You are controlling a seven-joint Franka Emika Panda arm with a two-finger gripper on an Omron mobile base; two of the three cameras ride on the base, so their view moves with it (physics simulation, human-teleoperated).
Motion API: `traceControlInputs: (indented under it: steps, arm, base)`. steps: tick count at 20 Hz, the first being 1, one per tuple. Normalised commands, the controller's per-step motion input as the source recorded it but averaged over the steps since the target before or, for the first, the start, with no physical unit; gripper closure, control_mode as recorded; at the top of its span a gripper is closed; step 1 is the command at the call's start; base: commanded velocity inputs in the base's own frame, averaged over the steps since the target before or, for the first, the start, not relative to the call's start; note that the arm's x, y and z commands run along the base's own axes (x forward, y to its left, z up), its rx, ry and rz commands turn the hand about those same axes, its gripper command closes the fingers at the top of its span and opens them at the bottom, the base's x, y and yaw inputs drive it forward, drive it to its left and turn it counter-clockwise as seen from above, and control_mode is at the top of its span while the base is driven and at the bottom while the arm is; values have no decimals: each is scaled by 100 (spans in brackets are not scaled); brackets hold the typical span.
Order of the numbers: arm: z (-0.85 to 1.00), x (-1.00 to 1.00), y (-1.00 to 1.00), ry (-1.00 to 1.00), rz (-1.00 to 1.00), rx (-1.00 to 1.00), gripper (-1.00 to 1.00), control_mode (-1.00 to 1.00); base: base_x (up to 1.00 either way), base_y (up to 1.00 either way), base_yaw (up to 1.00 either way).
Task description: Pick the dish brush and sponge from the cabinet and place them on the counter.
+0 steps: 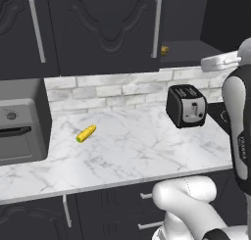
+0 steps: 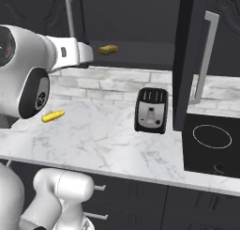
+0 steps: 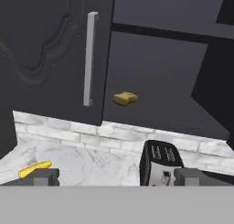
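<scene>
The tool [image 3: 112,176] hangs with its fingertips [image 3: 42,176] spread as wide as they go, pinching nothing, aimed at the open cabinet [image 3: 160,77] from a little way out. The sponge [image 3: 125,98] lies on the cabinet's lower shelf, near the left side of the opening and just past the edge of the closed door with the silver handle [image 3: 89,58]. The right base view shows it too, close beyond the tip of the arm.

The likeliest trouble is a clash on the way in. The sponge sits so near the closed door that one spread finger could strike the door edge or its handle. The toaster [image 3: 160,166] stands on the tabletop [image 1: 127,151] almost directly under the opening, so a low approach could knock it. The swung-out door [image 2: 187,60] on the right narrows the path from that side. The sponge is small and flat, so jaws closing too high may shove it deeper instead of catching it.

The dish brush cannot be made out. It is black, and the cabinet interior is dark, so it may lie unseen against the shelf or behind the open door. How deep the shelf runs is hard to judge. A corn cob [image 1: 86,133] lies well to the left on the tabletop, clear of the work.
</scene>
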Motion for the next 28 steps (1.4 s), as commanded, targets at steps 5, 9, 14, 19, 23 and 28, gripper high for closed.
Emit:
traceControlInputs:
  steps: [5, 9, 14, 19, 23, 28]
  arm:
    - [0, -21, 25, -34, 8, 4, -100, -100]
    - [0, 0, 44, -25, 3, 4, -100, -100]
    - [0, -1, 33, -27, 2, 8, -100, -100]
    - [0, 0, 13, -19, 2, 10, -100, -100]
    - [0, 3, 17, -6, 2, 1, -100, -100]
    - [11, 8, 15, -6, 0, 0, -100, -100]
  base:
    - [0, 0, 0]
    - [0, 0, 0]
    - [0, 0, 0]
    - [0, 0, 0]
    - [0, 0, 0]
    - [0, 0, 0]
